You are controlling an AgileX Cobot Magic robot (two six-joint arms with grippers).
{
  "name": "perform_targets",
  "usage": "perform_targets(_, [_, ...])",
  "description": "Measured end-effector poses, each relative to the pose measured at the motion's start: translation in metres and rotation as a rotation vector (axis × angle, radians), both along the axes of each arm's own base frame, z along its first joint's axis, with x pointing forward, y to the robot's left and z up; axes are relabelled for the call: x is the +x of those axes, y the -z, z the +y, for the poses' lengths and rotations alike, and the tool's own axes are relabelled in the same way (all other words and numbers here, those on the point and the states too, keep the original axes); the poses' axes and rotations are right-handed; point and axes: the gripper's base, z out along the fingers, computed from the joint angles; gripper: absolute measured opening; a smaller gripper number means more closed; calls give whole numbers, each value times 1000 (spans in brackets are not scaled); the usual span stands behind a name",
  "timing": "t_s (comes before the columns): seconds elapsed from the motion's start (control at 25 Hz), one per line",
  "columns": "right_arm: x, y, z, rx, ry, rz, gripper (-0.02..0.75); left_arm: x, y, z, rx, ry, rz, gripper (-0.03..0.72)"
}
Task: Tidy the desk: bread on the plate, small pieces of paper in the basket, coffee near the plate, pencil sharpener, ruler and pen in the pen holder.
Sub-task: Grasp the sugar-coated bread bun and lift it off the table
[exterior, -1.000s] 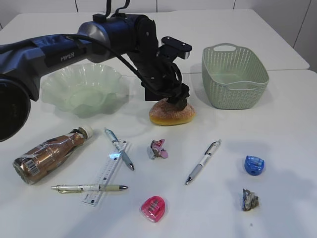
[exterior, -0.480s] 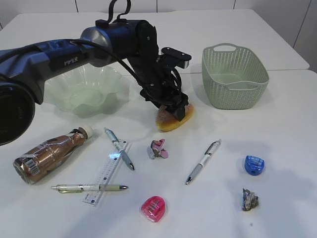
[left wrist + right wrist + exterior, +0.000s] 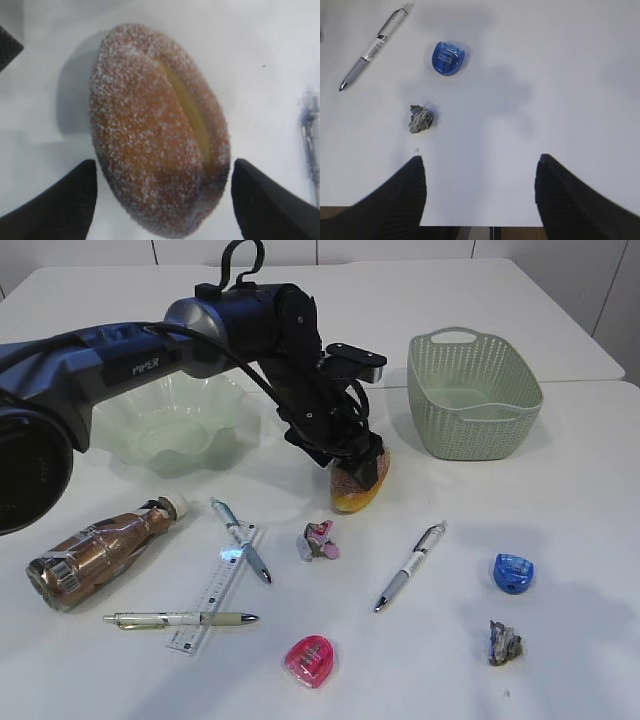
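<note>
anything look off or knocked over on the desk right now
The bread lies flat between the left hand's fingers. The coffee lies on its side by the plate, and one pen rests across the ruler. No spill shows.

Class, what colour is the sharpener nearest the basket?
Blue; clearest in the right wrist view.

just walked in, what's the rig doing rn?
Desk-tidying run. The left gripper is closing on the bread, which lies flat between the plate and the basket; neither holds anything yet. The right gripper hangs open over the blue sharpener and a paper scrap. Coffee, pens and ruler lie untouched on the desk.
</note>
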Motion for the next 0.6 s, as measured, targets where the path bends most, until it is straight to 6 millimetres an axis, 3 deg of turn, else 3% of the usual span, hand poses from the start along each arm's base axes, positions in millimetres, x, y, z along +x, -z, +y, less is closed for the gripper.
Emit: perform_targets(0.6, [0,0,0,0,1,-2,533,3,-4,-8,-115,-55,-17,594])
